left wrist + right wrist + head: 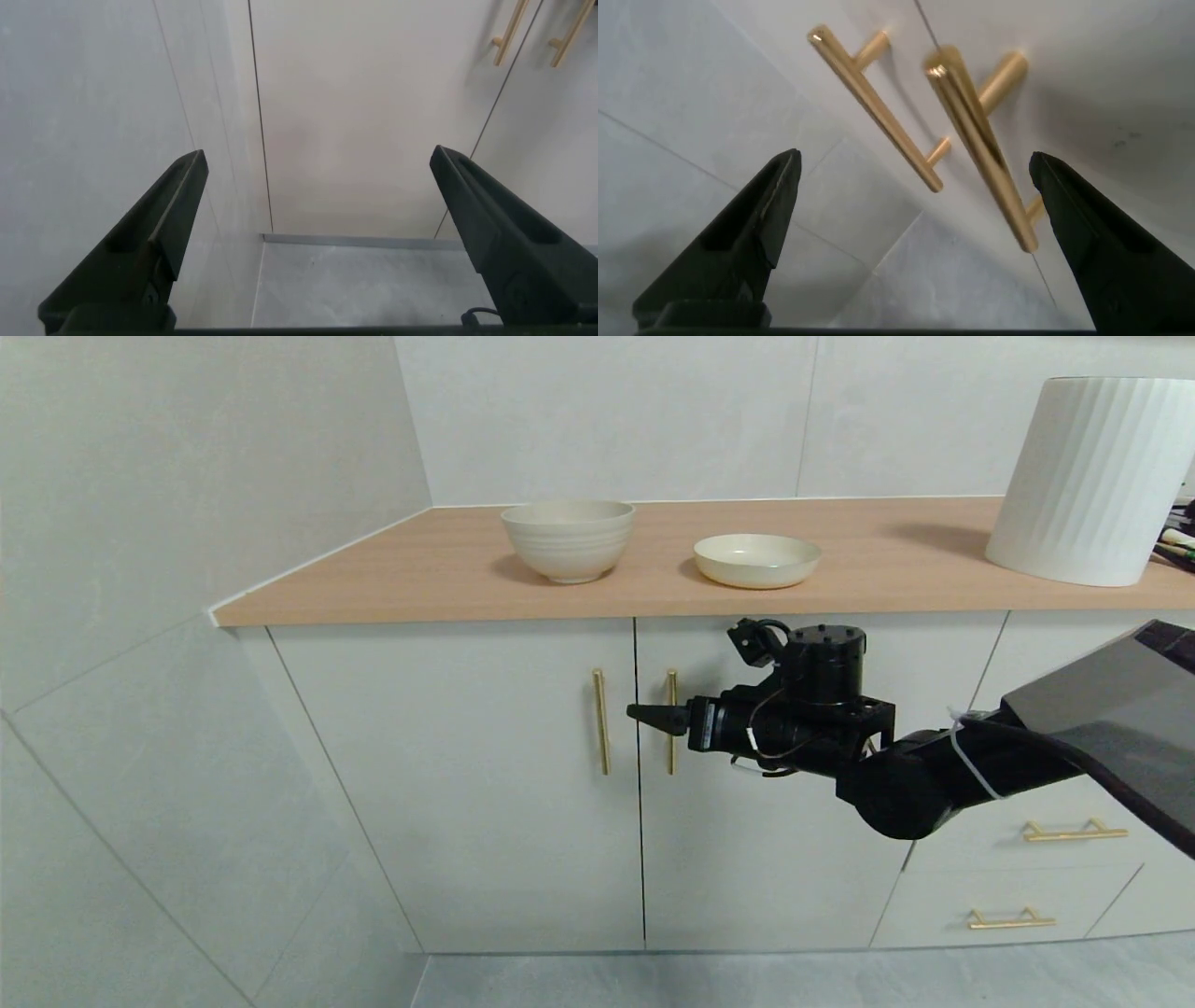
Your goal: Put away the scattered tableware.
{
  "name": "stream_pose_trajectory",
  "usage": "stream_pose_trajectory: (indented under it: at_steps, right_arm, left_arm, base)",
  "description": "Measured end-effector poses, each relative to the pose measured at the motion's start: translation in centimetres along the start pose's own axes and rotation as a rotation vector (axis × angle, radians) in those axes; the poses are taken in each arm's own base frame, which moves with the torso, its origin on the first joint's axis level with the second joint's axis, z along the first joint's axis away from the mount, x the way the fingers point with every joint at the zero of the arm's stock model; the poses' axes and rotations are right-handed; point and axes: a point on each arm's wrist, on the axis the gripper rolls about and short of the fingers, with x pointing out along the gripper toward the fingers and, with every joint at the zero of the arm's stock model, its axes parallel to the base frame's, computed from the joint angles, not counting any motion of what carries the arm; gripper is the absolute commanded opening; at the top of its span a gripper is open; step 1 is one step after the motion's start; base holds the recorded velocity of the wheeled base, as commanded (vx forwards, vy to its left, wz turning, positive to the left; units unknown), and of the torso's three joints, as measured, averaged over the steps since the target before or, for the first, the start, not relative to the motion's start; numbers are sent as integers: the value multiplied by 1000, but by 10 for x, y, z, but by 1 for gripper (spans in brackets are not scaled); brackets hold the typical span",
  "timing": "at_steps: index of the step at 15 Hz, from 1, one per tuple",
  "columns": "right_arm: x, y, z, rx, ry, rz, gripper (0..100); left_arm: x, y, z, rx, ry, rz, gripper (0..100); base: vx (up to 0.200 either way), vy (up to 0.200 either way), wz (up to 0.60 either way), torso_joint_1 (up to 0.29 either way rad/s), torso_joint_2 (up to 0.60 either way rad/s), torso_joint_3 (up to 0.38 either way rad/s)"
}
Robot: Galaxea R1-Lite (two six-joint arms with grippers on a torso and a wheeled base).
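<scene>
Facing gold handles [982, 154], right jaws apart

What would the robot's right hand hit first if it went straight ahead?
Probably the nearer gold handle on the right cabinet door; it lies ahead within the open right hand's span, though depth is unclear.

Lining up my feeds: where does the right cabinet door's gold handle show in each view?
Head view: the right door's handle stands upright at centre, its middle crossed by the right gripper.
Left wrist view: upper right corner, slanted.
Right wrist view: the nearer, larger bar, right of centre.
Shared landmark: the left door's handle runs alongside it in all three.
</scene>
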Motion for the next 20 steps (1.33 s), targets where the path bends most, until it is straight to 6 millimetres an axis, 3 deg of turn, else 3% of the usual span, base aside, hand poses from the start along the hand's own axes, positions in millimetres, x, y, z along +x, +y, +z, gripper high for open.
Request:
stream_pose_trajectory:
  at_steps: [12,15,20]
  right_arm:
    - [8,10,-14,33,-13,31,100]
    - [3,14,-16,35,8,57,100]
    - [-21,25,-19,47,91,166,100]
  left_arm:
    - [0,0,0,0,0,0,100]
    - [0,0,0,0,0,0,100]
    - [0,0,0,0,0,0,100]
  base:
    - [0,0,0,0,0,0]
    - [0,0,0,0,0,0]
    - [0,0,0,0,0,0]
